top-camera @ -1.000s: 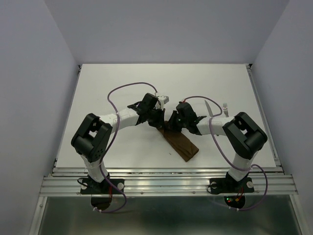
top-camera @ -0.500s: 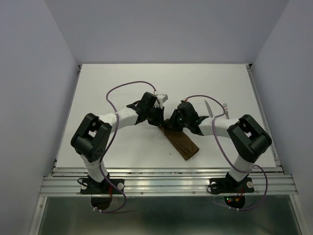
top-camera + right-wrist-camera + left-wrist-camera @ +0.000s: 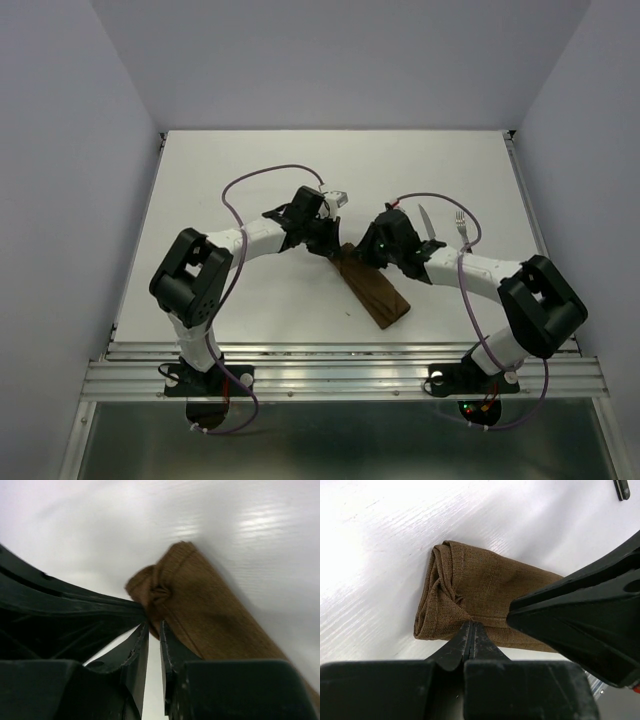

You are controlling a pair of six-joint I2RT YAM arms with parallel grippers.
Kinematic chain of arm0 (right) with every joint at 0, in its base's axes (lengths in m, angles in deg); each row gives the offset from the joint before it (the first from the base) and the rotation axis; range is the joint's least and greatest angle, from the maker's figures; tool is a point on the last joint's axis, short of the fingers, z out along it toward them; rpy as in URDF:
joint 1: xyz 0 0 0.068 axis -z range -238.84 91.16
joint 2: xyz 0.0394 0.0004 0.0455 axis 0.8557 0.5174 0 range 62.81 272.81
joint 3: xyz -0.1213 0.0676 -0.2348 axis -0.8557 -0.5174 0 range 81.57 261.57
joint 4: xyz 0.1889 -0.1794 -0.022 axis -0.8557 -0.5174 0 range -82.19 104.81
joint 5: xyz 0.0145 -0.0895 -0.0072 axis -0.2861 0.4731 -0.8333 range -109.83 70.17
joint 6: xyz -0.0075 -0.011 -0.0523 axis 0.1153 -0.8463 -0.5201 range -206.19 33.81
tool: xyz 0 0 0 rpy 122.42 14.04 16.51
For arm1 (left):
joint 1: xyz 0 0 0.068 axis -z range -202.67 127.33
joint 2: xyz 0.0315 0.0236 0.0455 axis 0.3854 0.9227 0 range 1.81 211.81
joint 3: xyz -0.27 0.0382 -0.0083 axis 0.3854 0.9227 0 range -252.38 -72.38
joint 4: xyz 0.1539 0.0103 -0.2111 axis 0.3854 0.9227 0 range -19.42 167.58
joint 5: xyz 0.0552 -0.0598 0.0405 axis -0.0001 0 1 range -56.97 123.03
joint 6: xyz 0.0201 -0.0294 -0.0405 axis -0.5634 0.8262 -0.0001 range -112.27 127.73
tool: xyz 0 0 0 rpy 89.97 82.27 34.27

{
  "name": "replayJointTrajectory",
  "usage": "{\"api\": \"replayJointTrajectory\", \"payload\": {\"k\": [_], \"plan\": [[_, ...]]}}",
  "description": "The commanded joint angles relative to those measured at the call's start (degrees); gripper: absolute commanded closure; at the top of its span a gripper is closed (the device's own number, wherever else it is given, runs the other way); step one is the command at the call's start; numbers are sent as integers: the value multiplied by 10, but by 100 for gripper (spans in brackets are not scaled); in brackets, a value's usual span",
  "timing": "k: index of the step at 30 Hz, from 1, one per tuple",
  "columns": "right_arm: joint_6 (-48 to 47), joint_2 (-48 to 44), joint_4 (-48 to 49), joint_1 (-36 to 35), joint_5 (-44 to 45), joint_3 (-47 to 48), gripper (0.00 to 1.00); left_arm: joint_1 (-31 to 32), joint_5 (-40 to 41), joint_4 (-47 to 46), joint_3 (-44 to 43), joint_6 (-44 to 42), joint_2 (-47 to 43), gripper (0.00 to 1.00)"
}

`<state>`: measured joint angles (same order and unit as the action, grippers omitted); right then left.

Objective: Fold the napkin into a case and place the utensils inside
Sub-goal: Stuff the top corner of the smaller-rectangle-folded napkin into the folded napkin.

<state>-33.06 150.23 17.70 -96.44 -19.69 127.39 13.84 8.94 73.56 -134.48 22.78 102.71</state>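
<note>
Overhead, the case (image 3: 375,292) lies as a narrow brown strip on the white table (image 3: 230,180), just below the middle of the frame, slanting from upper left to lower right. The left gripper (image 3: 328,243) and the right gripper (image 3: 365,252) come in from either side and meet at its upper-left end. The knife (image 3: 424,222) and the fork (image 3: 462,225) lie side by side on the table to the upper right of the case, well clear of the cloth.

Next, in the left wrist view, the case (image 3: 485,595) fills the middle of the frame, its layered end turned towards the left. The left gripper (image 3: 471,626) has its fingers clenched flat together, tips touching the lower edge of the cloth; whether a fold is caught between them I cannot tell. The right gripper (image 3: 580,620) looms as a black wedge over the lower right of the case.

Lastly, in the right wrist view, the case (image 3: 210,610) runs from the centre to the lower right. The right gripper (image 3: 154,627) has its fingers slightly parted, a thin slit of bright table between them, tips just below the rounded end of the cloth. The left gripper (image 3: 55,615) crosses the left side.
</note>
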Motion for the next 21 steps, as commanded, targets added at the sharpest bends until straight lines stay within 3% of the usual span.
{"api": "replayJointTrajectory", "payload": {"k": [1,8,21], "plan": [[-18,-39,-75,-4,65,-31,80,7,-25,-5,-39,-5,10,100],[-5,-100,-136,-4,93,-83,82,22,-32,-4,-64,-5,33,100],[72,-156,-126,-22,59,-173,84,57,-44,-15,-106,15,74,100]]}}
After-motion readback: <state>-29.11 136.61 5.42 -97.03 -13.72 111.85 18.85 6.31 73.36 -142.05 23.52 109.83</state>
